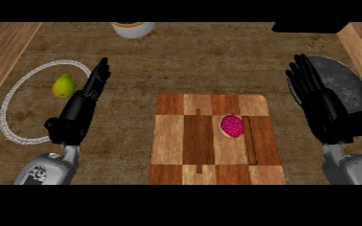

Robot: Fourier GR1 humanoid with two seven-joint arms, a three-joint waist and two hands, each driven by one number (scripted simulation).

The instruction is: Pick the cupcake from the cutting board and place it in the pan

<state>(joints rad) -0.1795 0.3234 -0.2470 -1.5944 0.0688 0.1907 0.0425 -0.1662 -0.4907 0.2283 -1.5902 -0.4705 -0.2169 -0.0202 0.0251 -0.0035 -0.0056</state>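
Cupcake (232, 126) sits on the cutting board (180, 143), right of the board's middle, its pink top turned toward the camera so that it looks tipped on its side; a thin dark groove in the wood runs just to its right. Nothing touches it, so the pick is not yet begun.

The right hand (320, 100) stands right of the board with its fingers straight and holding nothing, and it partly overlaps the dark grey pan (344, 79) at the right edge. That puts it between the cupcake and the pan, which suits it as the working hand: a short reach left to the cupcake, then a short carry back right to the pan. The pan is partly cut off by the view's edge and partly hidden by the hand.

The left hand (79, 107) rests left of the board, fingers straight and empty as well, overlapping the right rim of the pear's plate. Beside it, farther left, a yellow-green pear (63, 85) lies on a white-rimmed plate (14, 96), well clear of the board and no part of the task. A white cup (133, 28) with an orange inside stands at the far edge.

Because the cupcake seems to lie tilted, the hand will probably need to close round its sides.
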